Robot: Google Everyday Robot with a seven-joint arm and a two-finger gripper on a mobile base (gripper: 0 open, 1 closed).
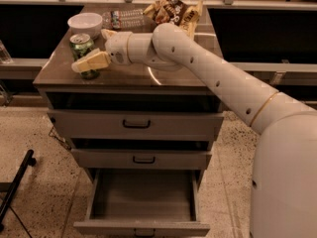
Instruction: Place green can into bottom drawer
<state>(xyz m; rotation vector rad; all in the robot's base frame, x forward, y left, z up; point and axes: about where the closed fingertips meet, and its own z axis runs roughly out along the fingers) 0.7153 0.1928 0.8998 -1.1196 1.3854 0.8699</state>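
Note:
The green can (80,44) stands upright at the front left of the brown countertop (163,76); its silver top shows. My gripper (89,50) reaches in from the right at can height. Its fingers are open: one cream finger (91,62) lies across the front of the can's lower half, the other (108,33) sits behind and to the can's right. The bottom drawer (143,200) is pulled out below, with its flat grey floor bare. My white arm (223,83) runs across the counter from the right.
A white bowl (85,23), a clear plastic bottle (124,19) and snack bags (173,11) sit at the back of the counter. The two upper drawers (136,124) (143,159) are closed. A black pole (17,182) leans at the floor left.

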